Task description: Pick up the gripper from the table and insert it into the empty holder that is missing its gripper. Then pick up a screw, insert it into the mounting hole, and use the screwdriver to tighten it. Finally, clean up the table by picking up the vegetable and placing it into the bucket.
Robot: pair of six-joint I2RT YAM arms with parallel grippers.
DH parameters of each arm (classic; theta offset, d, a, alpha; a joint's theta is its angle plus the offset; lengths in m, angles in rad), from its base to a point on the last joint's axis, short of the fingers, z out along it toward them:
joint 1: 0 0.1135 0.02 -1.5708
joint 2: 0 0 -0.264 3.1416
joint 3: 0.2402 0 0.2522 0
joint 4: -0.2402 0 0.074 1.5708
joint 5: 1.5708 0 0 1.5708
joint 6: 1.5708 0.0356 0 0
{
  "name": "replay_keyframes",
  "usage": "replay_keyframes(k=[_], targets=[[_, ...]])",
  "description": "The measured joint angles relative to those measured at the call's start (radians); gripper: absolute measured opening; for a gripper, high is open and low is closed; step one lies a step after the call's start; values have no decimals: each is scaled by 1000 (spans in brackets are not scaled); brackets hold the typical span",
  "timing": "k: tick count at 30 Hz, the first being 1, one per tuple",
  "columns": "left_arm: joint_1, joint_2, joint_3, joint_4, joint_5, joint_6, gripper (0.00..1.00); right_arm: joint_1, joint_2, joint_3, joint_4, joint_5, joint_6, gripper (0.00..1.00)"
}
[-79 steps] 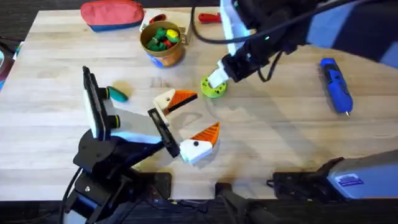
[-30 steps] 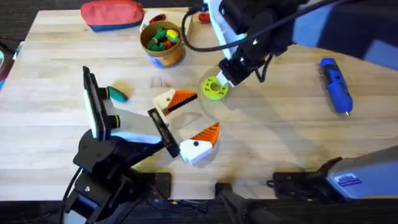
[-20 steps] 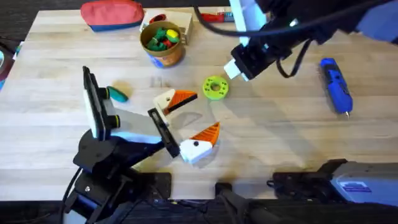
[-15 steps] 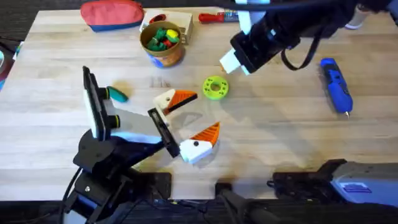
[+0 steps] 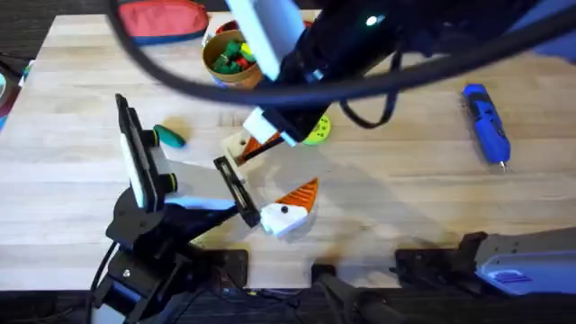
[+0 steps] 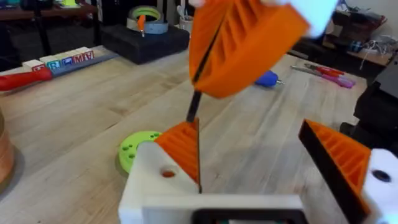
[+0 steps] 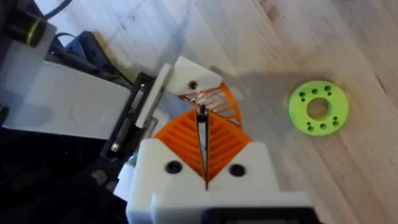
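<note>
My right gripper is shut on a thin dark screw, which points down at the holder, a white block. The mounting hole faces up. The orange gripper fin sits along the holder. My left gripper lies open on the table. The holder is one of its fingers, and a white block with an orange fin is the other. The vegetable lies left, the bucket at the back, the screwdriver far right.
A bright green disc with holes lies just right of the holder. A red zip pouch sits at the back left. The bucket holds several small coloured toys. My right arm crosses low over the table's back middle.
My right arm has swung from the back right, past the green disc, to hover over the holder, closer under the camera. The left arm and table objects have stayed put.
</note>
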Motion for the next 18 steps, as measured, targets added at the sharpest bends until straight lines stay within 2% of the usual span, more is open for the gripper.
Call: replay_keyframes(k=[5,18], targets=[[0,0,0,0,0,4,987,34,29,0,23,-3,4,3],[0,0,0,0,0,4,988,37,69,0,43,-3,11,3]])
